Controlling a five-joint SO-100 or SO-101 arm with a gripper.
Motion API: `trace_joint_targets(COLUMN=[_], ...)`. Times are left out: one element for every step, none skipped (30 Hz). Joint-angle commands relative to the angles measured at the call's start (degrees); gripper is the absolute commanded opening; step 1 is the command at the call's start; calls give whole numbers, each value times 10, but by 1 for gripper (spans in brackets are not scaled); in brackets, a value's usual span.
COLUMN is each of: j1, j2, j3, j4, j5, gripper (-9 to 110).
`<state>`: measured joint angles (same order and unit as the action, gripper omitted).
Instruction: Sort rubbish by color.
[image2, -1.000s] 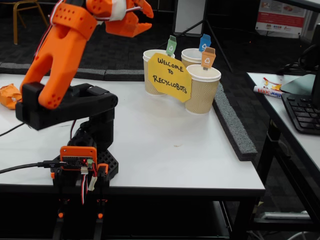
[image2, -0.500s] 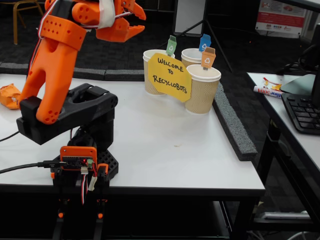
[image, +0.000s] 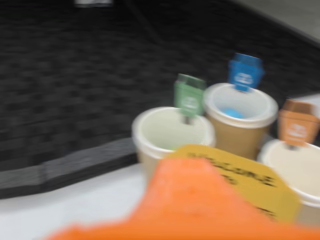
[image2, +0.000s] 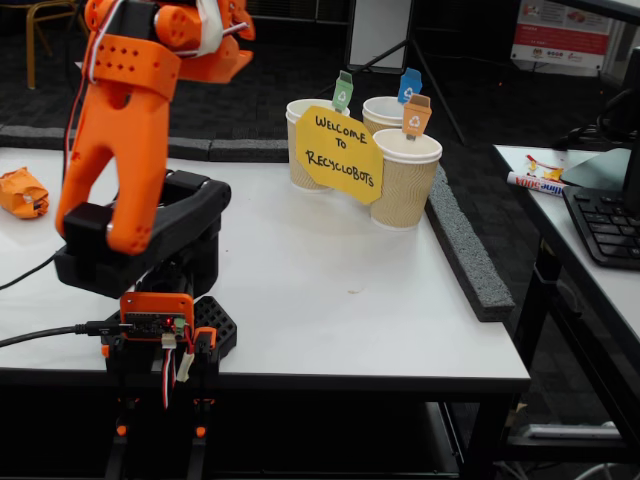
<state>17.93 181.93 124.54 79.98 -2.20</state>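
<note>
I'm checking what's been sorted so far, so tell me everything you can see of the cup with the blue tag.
The blue-tagged cup is a ribbed brown paper cup with a white rolled rim, standing upright on the white table. A small blue tag with a recycling mark stands up at its far rim. The wrist view shows something light blue lying inside. It sits behind the orange-tagged cup, beside the green-tagged cup, partly hidden by the yellow sign.

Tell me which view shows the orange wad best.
Fixed view. The orange wad lies in plain sight near the table's left edge, crumpled, nothing covering it. The wrist view points at the paper cups and shows nothing of the wad; its bottom is filled by a blurred orange part of the arm.
</note>
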Motion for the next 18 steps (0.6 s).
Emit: trace_joint_targets(j1=[-83, -107, -129, -152, -173, -193, -217, -238, -260, -281, -302, -323, -344, -363, -382, -403, -425, -443], j2=[-26, -26, -26, -26, -26, -26, -26, -26, -26, -26, -26, -26, -26, -26, -27, -27, -27, -27], j3=[-29, -24, -20, -15, -10, -5, -1, 3, 7, 11, 17, 22, 26, 30, 33, 35, 38, 40], j4=[-5, -6, -6, -6, -6, -7, -7, -7, -7, -8, -8, -8, -8, -9, -11, -11, -12, -12], j5=[-11, -11, -11, -11, -11, -11, -11, -11, -11, -11, -11, -11, -11, -11, -11, -11, -11, -11], gripper=[0, 0, 0, 0, 0, 0, 0, 0, 0, 0, 0, 0, 0, 0, 0, 0, 0, 0])
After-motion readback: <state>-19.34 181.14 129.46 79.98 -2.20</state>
